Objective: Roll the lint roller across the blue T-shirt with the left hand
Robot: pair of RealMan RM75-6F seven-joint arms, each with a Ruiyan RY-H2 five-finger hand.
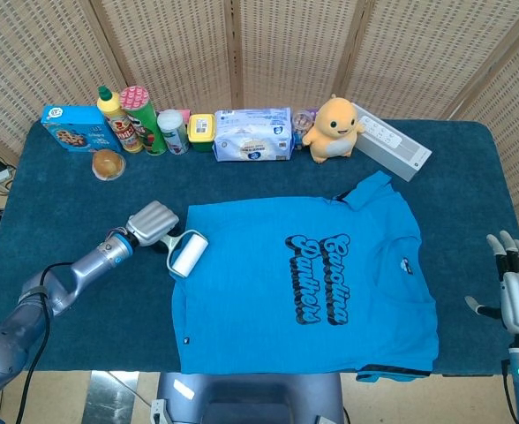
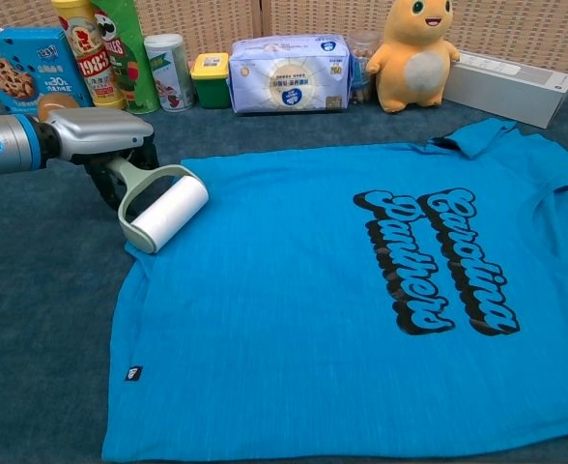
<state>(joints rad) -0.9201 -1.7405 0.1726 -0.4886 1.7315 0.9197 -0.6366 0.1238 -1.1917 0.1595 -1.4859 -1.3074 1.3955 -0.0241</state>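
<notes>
A blue T-shirt [image 1: 304,287] [image 2: 361,309] with black lettering lies flat on the dark blue table. My left hand [image 1: 151,223] [image 2: 105,140] grips the pale green handle of the lint roller [image 1: 187,253] [image 2: 165,210]. The white roll rests at the shirt's left edge, near the hem corner. My right hand [image 1: 517,290] hangs open past the table's right edge, fingers spread, holding nothing; the chest view does not show it.
Along the back stand a cookie box [image 1: 74,126], a sauce bottle, cans [image 1: 139,117], a yellow tub, a wipes pack [image 1: 252,134], a yellow plush toy [image 1: 333,129] and a white box [image 1: 392,141]. A bun [image 1: 108,163] lies behind my left hand.
</notes>
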